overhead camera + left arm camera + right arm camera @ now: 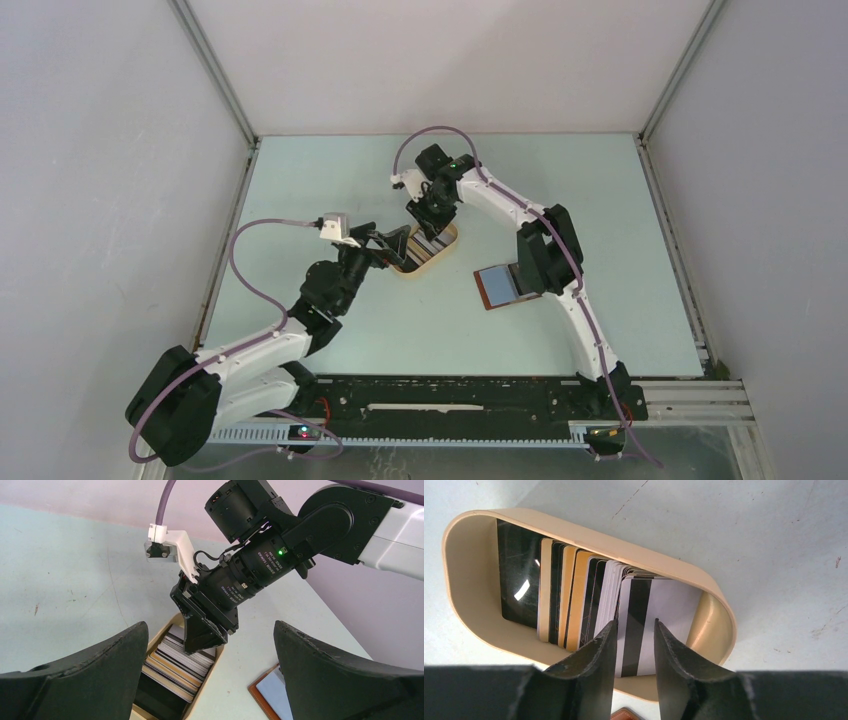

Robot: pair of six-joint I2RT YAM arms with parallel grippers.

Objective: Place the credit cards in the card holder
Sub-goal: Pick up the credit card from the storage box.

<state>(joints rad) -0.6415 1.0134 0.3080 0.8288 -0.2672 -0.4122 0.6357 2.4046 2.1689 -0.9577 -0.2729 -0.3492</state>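
Observation:
The credit cards (pixel 574 600) stand fanned in an oval tan tray (pixel 589 532): black, gold, white, and a white one with a dark stripe (pixel 659 610) on top. My right gripper (pixel 635 623) is down at that striped card, jaws a narrow gap apart and closing on it. From above, the right gripper (pixel 425 222) is over the tray (pixel 447 252), and my left gripper (pixel 395 248) is wide open at the tray's left end. The card holder (pixel 503 285) lies open to the right with a pale card on it. The left wrist view also shows the card holder (pixel 270 692).
The left wrist view shows the cards (pixel 175 665) and the right gripper (pixel 200 640) between my left fingers (pixel 115 665). Bare pale green table surrounds the tray. White walls close the back and sides. The right arm's forearm (pixel 545 250) passes beside the card holder.

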